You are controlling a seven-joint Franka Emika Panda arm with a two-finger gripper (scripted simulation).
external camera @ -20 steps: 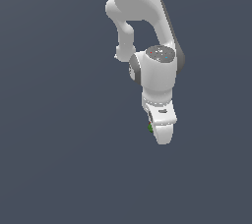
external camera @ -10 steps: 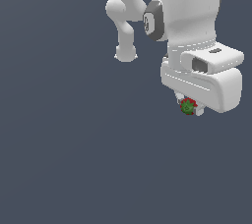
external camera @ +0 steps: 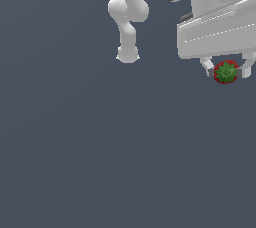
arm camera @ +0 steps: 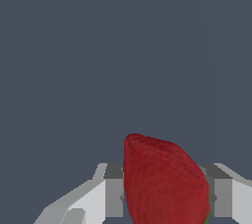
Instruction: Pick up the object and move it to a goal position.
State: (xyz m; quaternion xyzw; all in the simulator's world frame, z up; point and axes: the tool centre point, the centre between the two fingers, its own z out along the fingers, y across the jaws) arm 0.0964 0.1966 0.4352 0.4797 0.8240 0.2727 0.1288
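The object (external camera: 226,72) is a small red strawberry-like thing with a green star-shaped cap facing the exterior camera. It sits between the two fingers of my gripper (external camera: 227,72), which is shut on it, high at the exterior view's right. In the wrist view the object (arm camera: 165,181) fills the gap between the grey finger pads (arm camera: 114,188), its red pointed end sticking out past them. It hangs above the plain dark floor with nothing under it.
The arm's white links and base (external camera: 127,54) stand at the top middle of the exterior view. The large white hand housing (external camera: 217,27) fills the upper right corner. All around is a plain dark grey surface.
The gripper, holding the object, has moved toward the exterior view's right and closer to the camera, so it looks much larger. The object stays held between the fingers.
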